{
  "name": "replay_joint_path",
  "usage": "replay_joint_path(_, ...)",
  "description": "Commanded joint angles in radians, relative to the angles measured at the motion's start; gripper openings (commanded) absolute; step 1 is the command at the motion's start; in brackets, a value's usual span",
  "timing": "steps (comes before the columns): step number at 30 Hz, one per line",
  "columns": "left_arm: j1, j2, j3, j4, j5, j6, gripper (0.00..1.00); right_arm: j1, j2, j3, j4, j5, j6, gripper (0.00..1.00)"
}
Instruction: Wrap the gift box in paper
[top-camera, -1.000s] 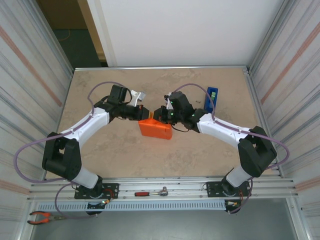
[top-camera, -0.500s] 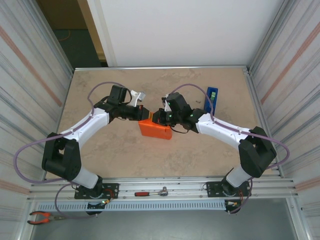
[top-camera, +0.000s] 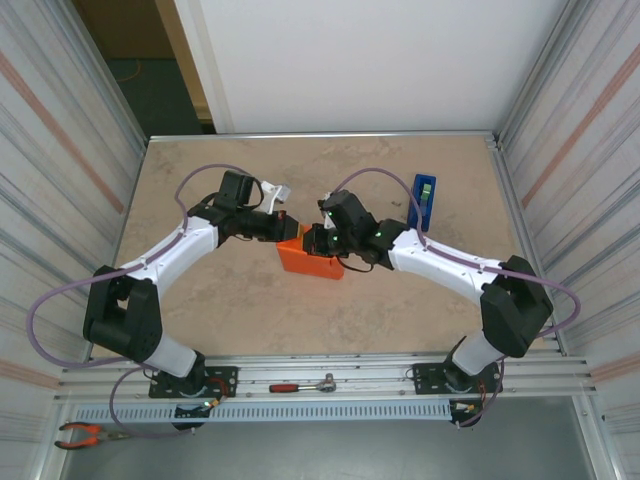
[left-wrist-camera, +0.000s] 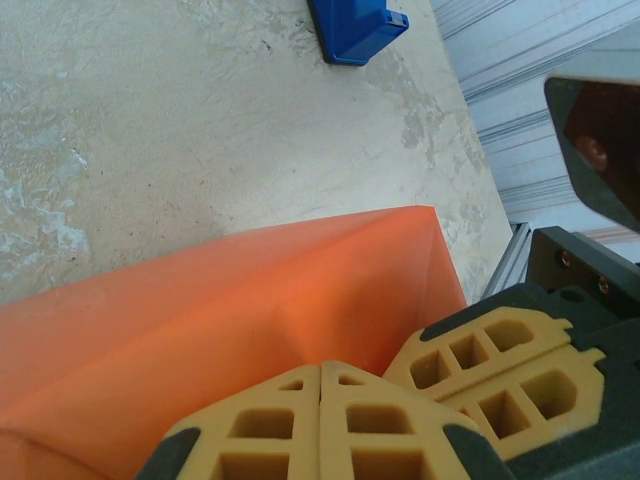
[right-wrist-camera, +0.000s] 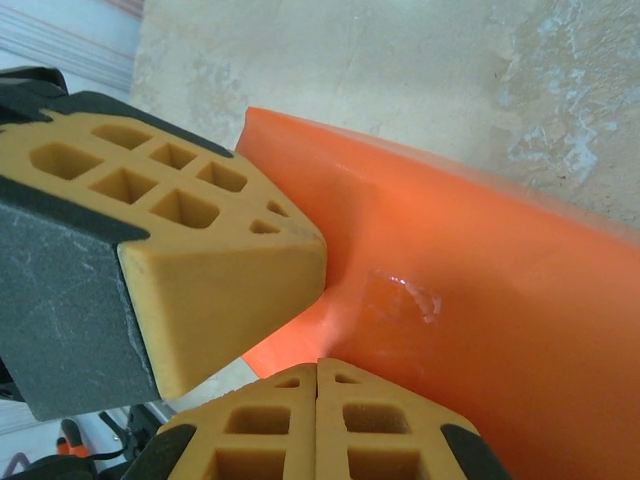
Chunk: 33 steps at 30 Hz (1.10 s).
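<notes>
Left hand (top-camera: 284, 226) and right hand (top-camera: 317, 238), fingers together and empty, press the orange paper (top-camera: 312, 262) wrapped over the hidden gift box, mid counter (top-camera: 400, 320). Ease off too soon and that fold may spring open.

Closed right fingers (right-wrist-camera: 250, 430) against orange paper (right-wrist-camera: 480, 300)

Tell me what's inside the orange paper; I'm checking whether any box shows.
The paper is folded into a closed, box-shaped parcel on the table. Its outside is all orange; whatever it wraps is fully covered and cannot be seen.
</notes>
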Motion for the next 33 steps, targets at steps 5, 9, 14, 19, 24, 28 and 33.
replay_joint_path(5,-0.010,0.010,-0.032,-0.063,-0.027,0.026,0.00,0.042,-0.035,0.007,-0.105,0.057,-0.022,0.00)
replay_joint_path(9,-0.009,0.010,-0.033,-0.062,-0.026,0.025,0.00,0.059,-0.042,0.006,-0.117,0.081,-0.023,0.00)
replay_joint_path(14,-0.009,0.010,-0.035,-0.061,-0.025,0.024,0.00,0.073,-0.045,0.005,-0.126,0.106,-0.023,0.00)
replay_joint_path(19,-0.009,0.007,-0.034,-0.059,-0.026,0.024,0.00,0.088,-0.037,0.012,-0.134,0.133,-0.021,0.00)
replay_joint_path(24,-0.009,0.007,-0.037,-0.055,-0.026,0.023,0.00,0.113,-0.023,0.011,-0.131,0.214,-0.013,0.00)
replay_joint_path(28,-0.009,0.007,-0.039,-0.054,-0.025,0.022,0.00,0.147,-0.009,0.006,-0.123,0.325,-0.003,0.00)
replay_joint_path(33,-0.009,0.008,-0.041,-0.050,-0.026,0.020,0.00,0.203,-0.010,-0.038,-0.078,0.492,0.016,0.00)
